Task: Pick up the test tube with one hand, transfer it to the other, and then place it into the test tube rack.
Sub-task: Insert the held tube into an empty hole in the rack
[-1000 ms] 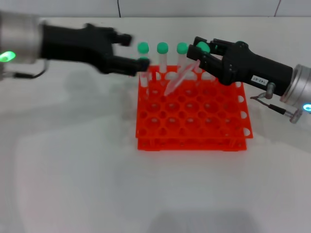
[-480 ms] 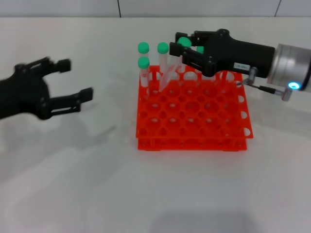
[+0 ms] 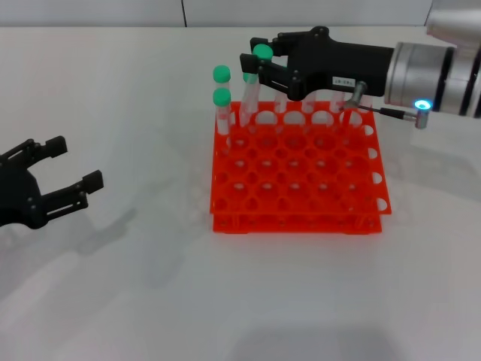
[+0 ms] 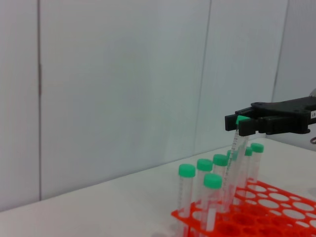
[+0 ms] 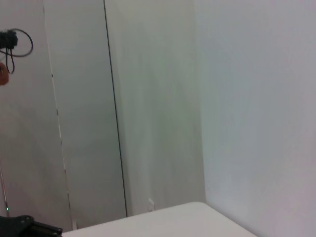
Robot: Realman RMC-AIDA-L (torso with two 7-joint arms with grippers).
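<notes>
My right gripper [image 3: 254, 56], with the white wrist label, is shut on the test tube [image 3: 253, 86] just under its green cap. The tube hangs nearly upright over the back left part of the orange-red rack [image 3: 301, 203]. Its lower end is down at the back-row holes; I cannot tell whether it is inside one. The left wrist view also shows this gripper [image 4: 242, 123], the tube [image 4: 233, 163] and the rack [image 4: 276, 207]. My left gripper [image 3: 75, 162] is open and empty, low over the table, well left of the rack.
Two green-capped tubes [image 3: 221, 98] stand in the rack's back left corner, and more stand along the back row behind my right gripper. A white wall rises behind the table. The right wrist view shows mostly wall panels.
The left gripper has pulled away from the rack to the left and toward the front. The right gripper has moved left with the tube, which has swung from slanted to nearly upright.
</notes>
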